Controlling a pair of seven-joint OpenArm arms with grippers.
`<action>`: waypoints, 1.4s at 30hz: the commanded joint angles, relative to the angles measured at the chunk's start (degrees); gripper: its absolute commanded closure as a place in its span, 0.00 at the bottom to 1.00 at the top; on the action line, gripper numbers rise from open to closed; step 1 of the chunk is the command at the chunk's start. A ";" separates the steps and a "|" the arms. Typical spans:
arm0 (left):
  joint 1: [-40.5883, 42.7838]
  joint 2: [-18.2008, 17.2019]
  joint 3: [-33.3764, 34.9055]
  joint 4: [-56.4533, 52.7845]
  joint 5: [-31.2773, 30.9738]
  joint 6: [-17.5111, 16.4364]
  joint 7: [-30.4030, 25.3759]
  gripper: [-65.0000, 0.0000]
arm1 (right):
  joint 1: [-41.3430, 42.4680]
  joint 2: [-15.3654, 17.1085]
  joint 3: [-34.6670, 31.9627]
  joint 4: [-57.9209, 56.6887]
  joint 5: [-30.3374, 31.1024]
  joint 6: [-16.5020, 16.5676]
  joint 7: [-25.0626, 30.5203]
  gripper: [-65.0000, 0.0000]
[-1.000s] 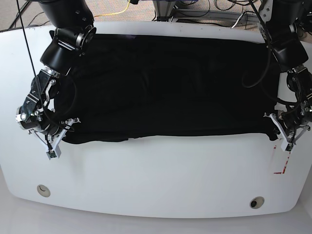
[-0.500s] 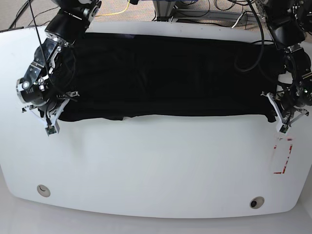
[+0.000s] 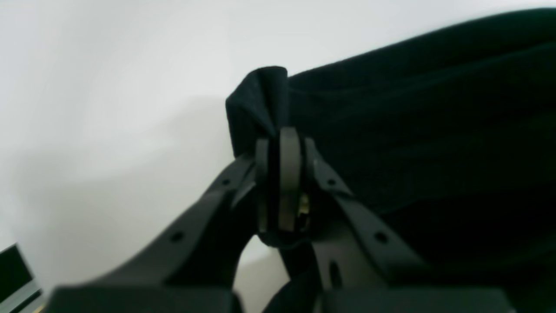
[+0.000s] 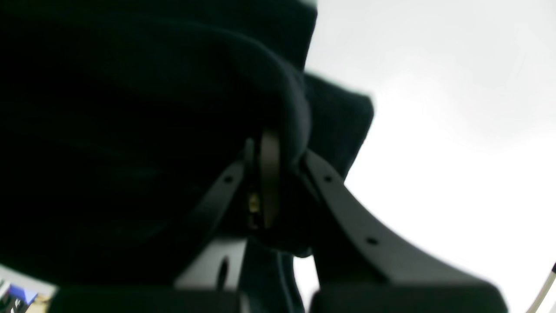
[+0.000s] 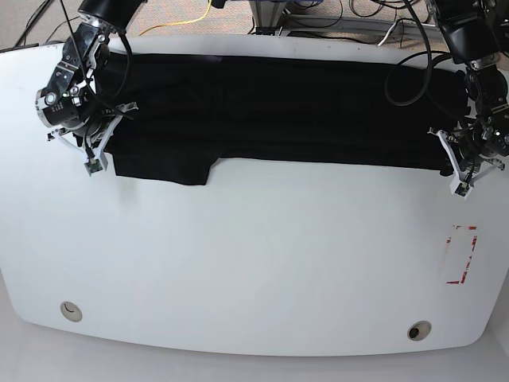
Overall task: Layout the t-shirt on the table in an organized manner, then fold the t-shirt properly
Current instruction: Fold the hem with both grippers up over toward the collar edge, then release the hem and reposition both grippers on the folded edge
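t-shirt point(image 5: 286, 107) | black, no print readable | spread across table point(image 5: 254, 263)

The large black cloth t-shirt point(image 5: 286, 107) lies across the far half of the wide white glossy table point(image 5: 262, 263) (apparently doubled over), with red tape marks point(image 5: 461, 255) near the right edge.

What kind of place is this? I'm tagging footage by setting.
Most likely a robotics lab: two robot arms work a black t-shirt on a white table marked with red tape, with loose cables on the floor behind.
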 commanded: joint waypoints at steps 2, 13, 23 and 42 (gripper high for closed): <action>0.35 -1.14 1.19 1.03 0.78 0.56 -0.05 1.00 | -1.32 1.00 0.42 0.47 0.02 -0.10 0.53 0.99; 2.20 -1.14 1.10 1.29 0.78 0.56 0.30 0.61 | -3.61 1.35 0.60 -0.68 -0.42 -0.10 2.47 0.84; 2.82 -3.16 0.92 4.72 0.69 0.56 2.94 0.58 | -5.72 3.46 2.70 2.75 0.20 -0.10 2.47 0.16; 5.98 -3.16 0.83 14.83 0.69 0.56 2.94 0.58 | 5.10 0.83 6.92 3.54 5.82 -0.10 0.18 0.08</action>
